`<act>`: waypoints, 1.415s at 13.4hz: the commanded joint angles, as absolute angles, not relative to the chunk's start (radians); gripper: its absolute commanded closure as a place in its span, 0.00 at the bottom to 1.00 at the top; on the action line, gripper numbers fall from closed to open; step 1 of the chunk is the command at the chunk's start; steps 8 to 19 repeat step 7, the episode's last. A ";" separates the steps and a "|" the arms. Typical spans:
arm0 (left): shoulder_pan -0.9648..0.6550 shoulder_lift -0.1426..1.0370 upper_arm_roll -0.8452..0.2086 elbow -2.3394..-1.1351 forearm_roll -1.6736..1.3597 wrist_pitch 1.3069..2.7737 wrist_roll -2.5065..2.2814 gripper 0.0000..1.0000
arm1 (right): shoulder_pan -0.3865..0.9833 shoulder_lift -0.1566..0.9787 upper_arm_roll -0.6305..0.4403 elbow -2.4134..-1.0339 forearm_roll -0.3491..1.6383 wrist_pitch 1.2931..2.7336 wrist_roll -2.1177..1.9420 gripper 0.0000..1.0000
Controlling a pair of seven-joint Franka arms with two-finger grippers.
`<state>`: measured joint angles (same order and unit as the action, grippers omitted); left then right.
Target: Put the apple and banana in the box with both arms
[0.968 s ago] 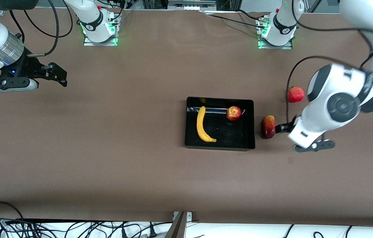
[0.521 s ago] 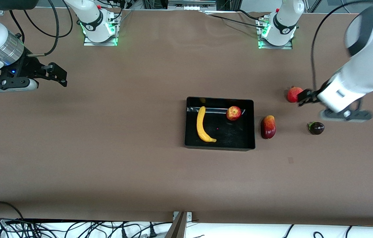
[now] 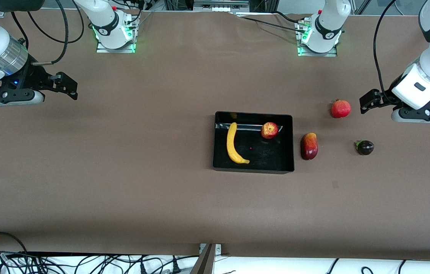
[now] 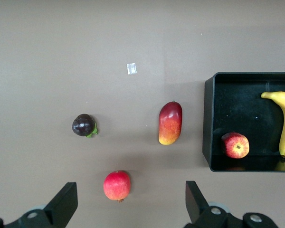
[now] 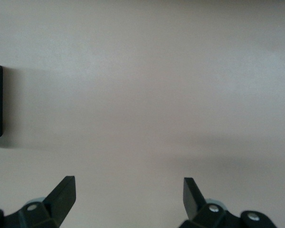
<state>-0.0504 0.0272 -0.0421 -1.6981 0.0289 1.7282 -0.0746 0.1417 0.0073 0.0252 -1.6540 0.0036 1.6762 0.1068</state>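
Your brown table [image 3: 123, 171] carries the box [image 3: 253, 167]; the banana [image 3: 233, 144] and apple [image 3: 269, 130] lie inside. Left gripper [image 3: 370, 102] hangs spread toward the left arm's end, right gripper [image 3: 68, 84] spread toward the right arm's end.

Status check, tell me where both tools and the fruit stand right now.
Left tool open, up beside the pomegranate. Right tool open, waiting at its end of the table. Banana and apple both in the box. Nothing in the way.
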 commanded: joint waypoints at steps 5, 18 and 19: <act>-0.077 -0.020 -0.025 -1.733 0.023 1.684 -0.071 0.00 | 0.141 0.011 0.029 -1.638 0.020 1.663 0.109 0.00; -0.080 -0.020 -0.025 -1.724 0.041 1.680 -0.069 0.00 | 0.141 0.011 0.029 -1.640 0.020 1.663 0.109 0.00; -0.080 -0.020 -0.025 -1.724 0.041 1.680 -0.069 0.00 | 0.141 0.011 0.029 -1.640 0.020 1.663 0.109 0.00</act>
